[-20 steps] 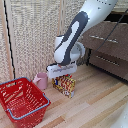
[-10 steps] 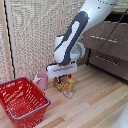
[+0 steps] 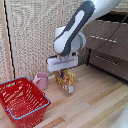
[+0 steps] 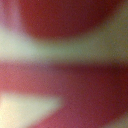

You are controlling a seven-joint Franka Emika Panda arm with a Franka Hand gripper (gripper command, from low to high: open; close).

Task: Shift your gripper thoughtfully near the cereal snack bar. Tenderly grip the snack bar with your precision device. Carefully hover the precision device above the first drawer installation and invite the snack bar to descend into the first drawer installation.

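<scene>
The cereal snack bar (image 3: 66,81), a yellow and red packet, hangs on end and tilted just above the wooden floor, its top edge right under the white hand. My gripper (image 3: 64,70) holds that top edge and appears shut on it; the fingers are mostly hidden by the hand and the packet. The wrist view is filled with a blurred red and cream surface (image 4: 64,85), very close to the lens. The first drawer installation (image 3: 105,36), the upper drawer of the brown cabinet with a silver bar handle, is off to the exterior view's right, apart from the gripper.
A pink mug (image 3: 41,80) sits just to the exterior view's left of the snack bar. A red wire basket (image 3: 22,100) stands at the lower left. The lower drawer (image 3: 110,62) is beneath the upper one. A wicker wall (image 3: 35,35) runs behind.
The snack bar stood on the floor before; now it is lifted slightly under the hand. The arm has shifted only slightly.
</scene>
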